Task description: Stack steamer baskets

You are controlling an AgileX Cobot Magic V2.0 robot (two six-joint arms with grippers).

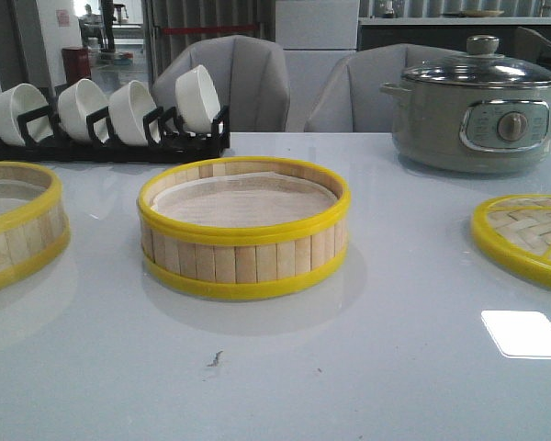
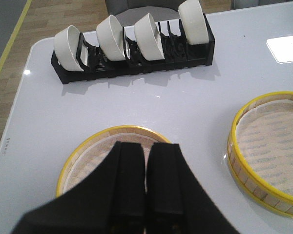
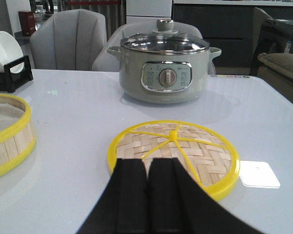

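Two steamer baskets are seen apart on the white table (image 1: 349, 367): centre basket (image 1: 244, 230) mid-table, left basket (image 1: 14, 225) at the table's left side. Lid (image 1: 528, 237) lies flat at right, pot (image 1: 477, 110) behind it. Bowl rack (image 1: 106, 129) stands at rear left. Left gripper (image 2: 146, 190) is pressed together, empty, above the left basket. Right gripper (image 3: 147, 195) is likewise closed, empty, above the lid.

Two yellow-rimmed steamer baskets (image 1: 243, 230) (image 1: 14, 225), apart, unstacked.
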